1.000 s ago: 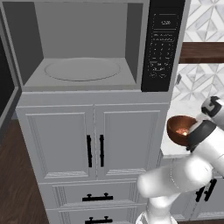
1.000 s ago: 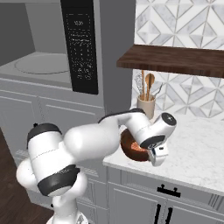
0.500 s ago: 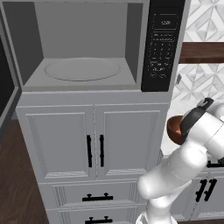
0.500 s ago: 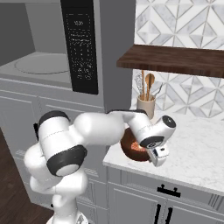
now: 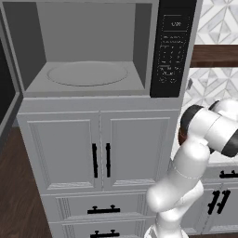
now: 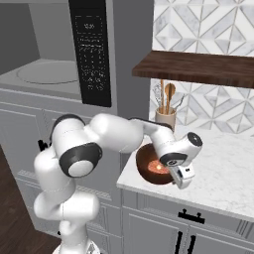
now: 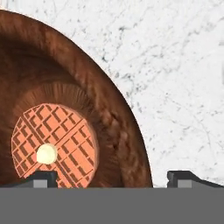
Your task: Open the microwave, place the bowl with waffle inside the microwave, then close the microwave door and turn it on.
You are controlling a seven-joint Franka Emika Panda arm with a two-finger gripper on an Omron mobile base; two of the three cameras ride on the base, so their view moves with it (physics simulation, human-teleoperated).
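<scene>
Marble counter (image 6: 223, 168), bowl (image 6: 151, 166) partly arm-hidden.

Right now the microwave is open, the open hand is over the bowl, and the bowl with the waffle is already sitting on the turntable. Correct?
Not quite. The bowl with the waffle is on the white marble counter right of the microwave, not on the turntable; the right base view shows it. The rest stands: microwave open, hand open over the bowl.
</scene>
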